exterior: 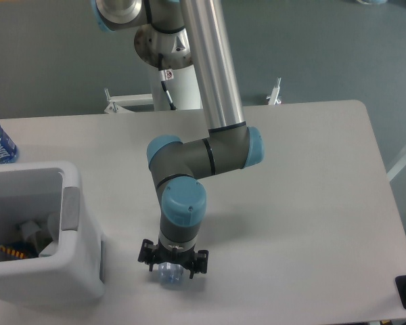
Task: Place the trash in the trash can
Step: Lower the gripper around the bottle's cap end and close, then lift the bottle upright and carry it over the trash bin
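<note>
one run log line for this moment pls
phase: grasp approach | tool: low over flattened bottle, closure unclear | trash can: left of tool, holds items | bottle not yet in can

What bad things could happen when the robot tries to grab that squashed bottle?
1. The claw sits right over the flattened bottle, hiding most of it. Thin, slippery plastic might slide out as it closes.
2. The trash can stands close on the left, so a low carry could bump its wall.
3. The bottle lies near the table front edge, so a nudge could push it off.
</note>
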